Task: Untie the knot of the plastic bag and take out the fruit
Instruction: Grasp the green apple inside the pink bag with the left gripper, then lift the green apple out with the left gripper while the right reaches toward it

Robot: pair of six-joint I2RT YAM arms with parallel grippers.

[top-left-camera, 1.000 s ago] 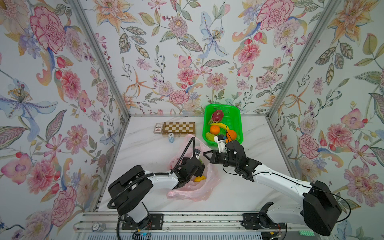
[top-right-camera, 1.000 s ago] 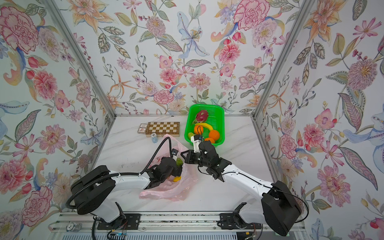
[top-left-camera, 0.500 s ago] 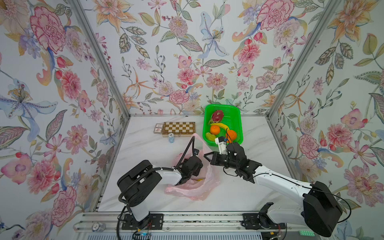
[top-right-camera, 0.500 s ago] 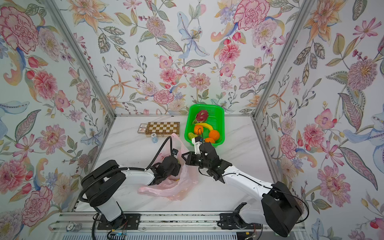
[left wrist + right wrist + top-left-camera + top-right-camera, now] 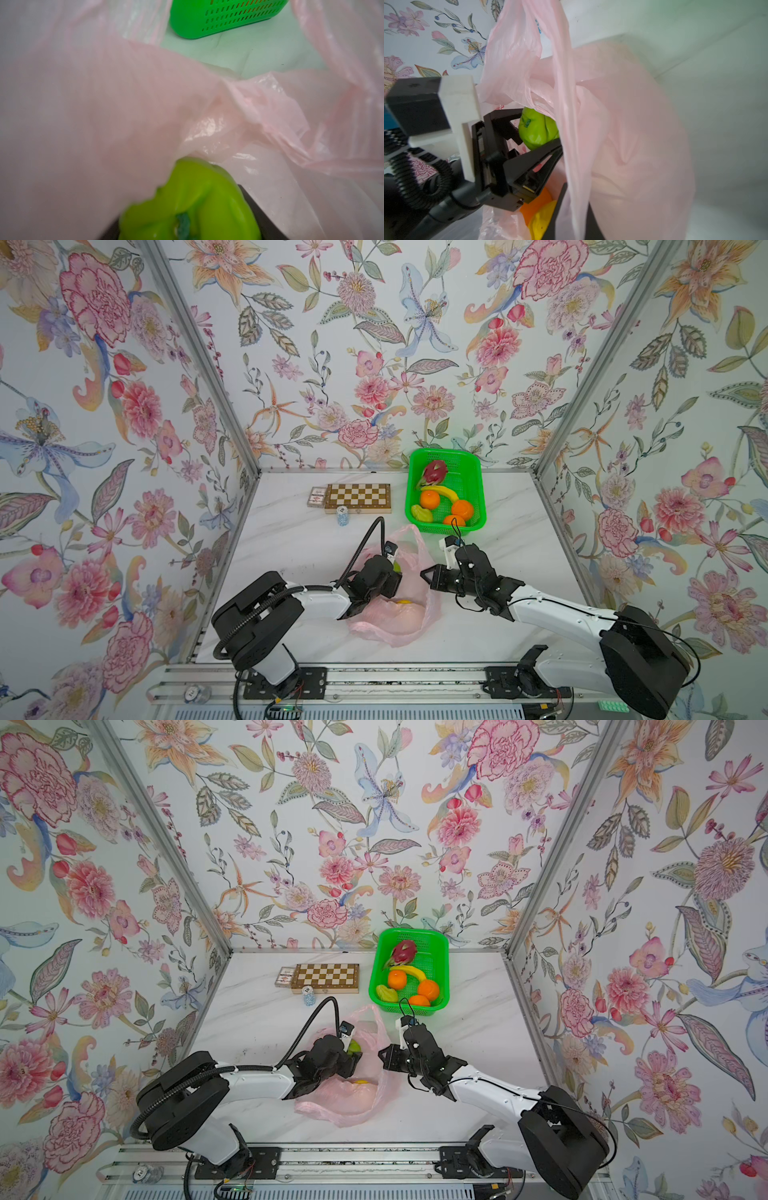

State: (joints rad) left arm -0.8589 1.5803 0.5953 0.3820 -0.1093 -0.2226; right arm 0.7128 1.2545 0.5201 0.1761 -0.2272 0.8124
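At the front middle of the white table, between the two arms, the plastic bag lies slumped with its mouth open toward the far side. Most of its load is hidden. In both top views only a yellow fruit shows through the film. In the right wrist view that fruit lies against an orange piece, and both are cut off by arm and plastic. Whether any twist remains in the handles cannot be told.

The film is thin, pale pink, translucent and crinkled, with glossy folds. One handle strip is drawn taut.

Inside the mouth the left gripper has its fingers pressed on either side of a green fruit, which is lobed and shiny with a dark stem scar. The right gripper, its jaws pressed together, pinches the plastic bag by that strip.

Just beyond the bag stands the green basket, holding a dragon fruit, a banana and three oranges.
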